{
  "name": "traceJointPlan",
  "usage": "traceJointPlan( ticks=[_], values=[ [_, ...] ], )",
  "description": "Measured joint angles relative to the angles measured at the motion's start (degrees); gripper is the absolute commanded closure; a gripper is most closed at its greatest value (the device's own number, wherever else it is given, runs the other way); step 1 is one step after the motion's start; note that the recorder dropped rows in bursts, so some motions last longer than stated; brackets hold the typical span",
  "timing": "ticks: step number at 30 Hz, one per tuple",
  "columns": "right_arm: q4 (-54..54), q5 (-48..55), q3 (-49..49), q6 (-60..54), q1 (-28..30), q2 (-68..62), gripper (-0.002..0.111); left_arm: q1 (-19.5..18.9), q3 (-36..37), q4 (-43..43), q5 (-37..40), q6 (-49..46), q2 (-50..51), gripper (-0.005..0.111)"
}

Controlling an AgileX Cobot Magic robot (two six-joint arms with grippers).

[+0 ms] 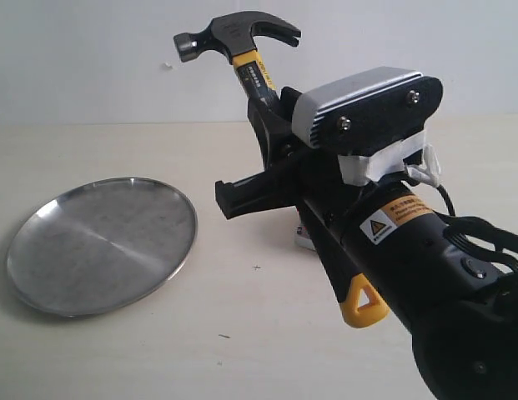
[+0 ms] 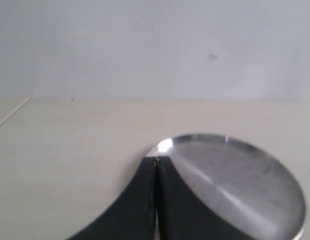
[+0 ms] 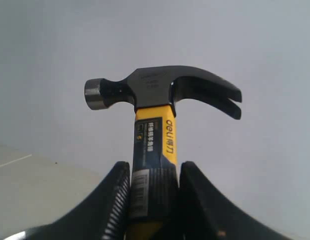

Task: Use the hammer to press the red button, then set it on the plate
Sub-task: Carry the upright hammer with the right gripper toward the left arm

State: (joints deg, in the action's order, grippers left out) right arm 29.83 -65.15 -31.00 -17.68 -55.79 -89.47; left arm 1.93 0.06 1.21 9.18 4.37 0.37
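Right wrist view: right gripper (image 3: 155,172) clamps the hammer (image 3: 155,95) upright — pressing step I'd guess, next needs lowering onto the unseen red button.

A pale beige counter (image 1: 242,325) with a matte surface runs back to a plain whitish-grey wall (image 1: 83,58). The light is soft and even, with only faint shadows. A small pale mark (image 1: 165,65) shows on the wall, and tiny dark specks (image 1: 257,267) dot the counter.

Lab-like test bench, pale tabletop (image 1: 242,325), plain white wall (image 1: 83,50)
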Motion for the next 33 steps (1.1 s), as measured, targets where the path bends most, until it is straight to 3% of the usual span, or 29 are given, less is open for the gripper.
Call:
traceJointPlan(
  ticks=[7, 14, 22, 29, 33],
  values=[
    [0.1, -0.2, -2.9, 0.0, 0.0, 0.0, 0.108, 0.0, 0.0, -1.7, -5.5, 15.3, 0.0, 0.107],
    [0.1, -0.2, -3.4, 0.0, 0.0, 0.0, 0.108, 0.0, 0.0, -1.8, -9.8, 21.9, 0.0, 0.107],
    [0.1, -0.2, -3.4, 0.0, 0.0, 0.0, 0.108, 0.0, -0.2, -2.6, -26.9, 28.6, 0.3, 0.107],
    [1.4, -0.2, -6.0, 0.0, 0.0, 0.0, 0.108, 0.0, -8.7, -3.1, -30.7, 30.7, 13.9, 0.107],
    [1.7, -0.2, -8.0, 0.0, 0.0, 0.0, 0.108, 0.7, -12.8, 10.4, -29.9, 42.0, 26.8, 0.107]
  ],
)
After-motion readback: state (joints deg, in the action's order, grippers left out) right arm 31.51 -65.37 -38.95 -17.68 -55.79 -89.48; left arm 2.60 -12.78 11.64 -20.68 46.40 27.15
